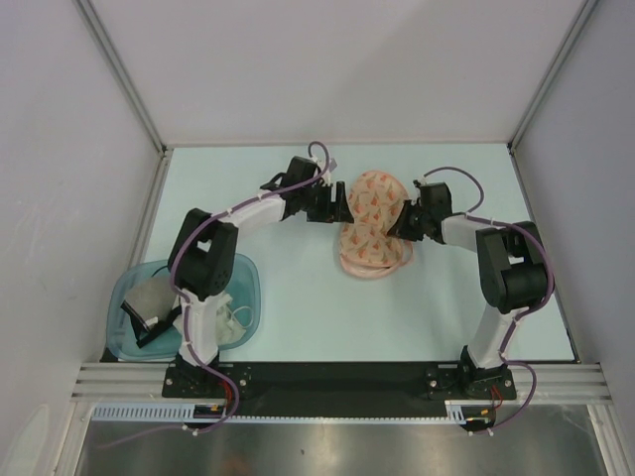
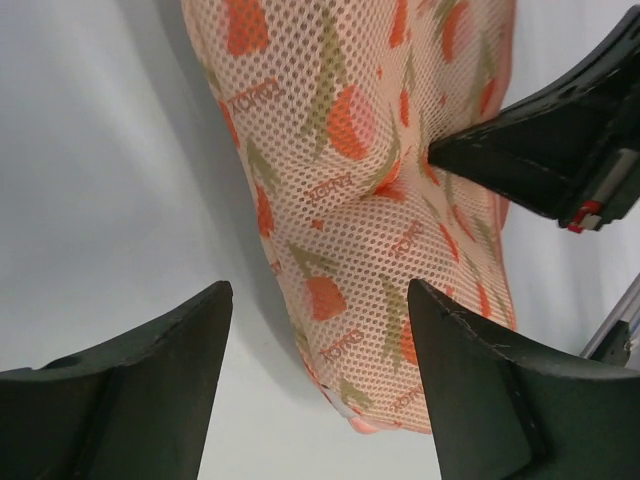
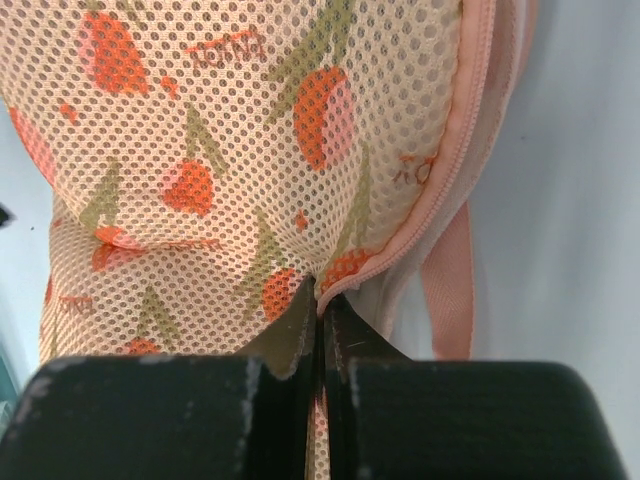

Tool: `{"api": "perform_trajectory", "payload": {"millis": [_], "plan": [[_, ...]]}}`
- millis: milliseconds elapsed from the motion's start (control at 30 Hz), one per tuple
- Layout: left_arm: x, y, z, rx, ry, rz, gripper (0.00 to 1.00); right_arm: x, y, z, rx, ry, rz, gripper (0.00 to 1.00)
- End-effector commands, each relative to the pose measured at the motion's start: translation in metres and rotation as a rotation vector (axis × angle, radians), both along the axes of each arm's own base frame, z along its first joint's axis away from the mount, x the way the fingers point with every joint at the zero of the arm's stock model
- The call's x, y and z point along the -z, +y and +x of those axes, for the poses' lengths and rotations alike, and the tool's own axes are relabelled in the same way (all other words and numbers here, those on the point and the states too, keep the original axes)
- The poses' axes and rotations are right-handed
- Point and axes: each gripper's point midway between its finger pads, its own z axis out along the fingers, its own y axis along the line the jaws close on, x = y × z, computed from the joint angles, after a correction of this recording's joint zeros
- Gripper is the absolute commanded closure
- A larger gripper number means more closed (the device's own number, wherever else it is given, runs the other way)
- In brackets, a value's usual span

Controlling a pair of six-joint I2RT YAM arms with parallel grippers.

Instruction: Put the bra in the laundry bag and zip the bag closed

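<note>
The laundry bag (image 1: 372,223) was near the middle of the surface (image 1: 298,327), flanked by the ends of both arms. The right jaws were pinched tight on its pink zip edge, at the pouch's right side. The left jaws stood wide apart at its left side, gripping nothing, with the printed mesh showing between them. Whether the bra was inside could not be told. Well apart, at the near left corner, a teal tub (image 1: 248,283) held a white garment (image 1: 230,322), and the left arm (image 1: 203,258) rose directly in front of it.
</note>
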Motion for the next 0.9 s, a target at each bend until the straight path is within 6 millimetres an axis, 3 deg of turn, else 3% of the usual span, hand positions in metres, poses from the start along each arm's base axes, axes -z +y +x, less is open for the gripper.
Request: {"api": "perform_trajectory", "payload": {"millis": [0,133,233,467,600,667,800,867], "plan": [[-0.027,-0.011,0.001,0.041,-0.099,-0.030,0.26,-0.013,0.004,0.008,-0.026,-0.033,0.022,0.97],[-0.049,-0.027,-0.015,0.094,-0.157,-0.089,0.33,-0.024,0.010,0.006,-0.038,-0.051,0.034,0.90],[-0.047,-0.036,-0.023,0.123,-0.147,-0.107,0.35,-0.027,0.011,0.000,-0.042,-0.036,0.019,0.84],[-0.008,-0.066,-0.052,0.203,-0.051,-0.135,0.44,-0.035,0.009,-0.003,-0.040,-0.036,-0.009,0.80],[0.026,-0.063,-0.055,0.156,0.007,-0.048,0.50,-0.036,0.007,-0.004,-0.038,-0.039,-0.012,0.80],[0.031,-0.060,-0.056,0.153,0.015,-0.037,0.49,-0.039,0.010,-0.004,-0.050,-0.034,0.013,0.77],[0.002,-0.055,-0.053,0.143,-0.064,-0.044,0.28,-0.052,0.026,-0.010,-0.107,-0.042,0.079,0.69],[-0.005,-0.055,-0.049,0.147,-0.088,-0.031,0.27,-0.058,0.028,-0.014,-0.103,-0.041,0.074,0.65]]}}
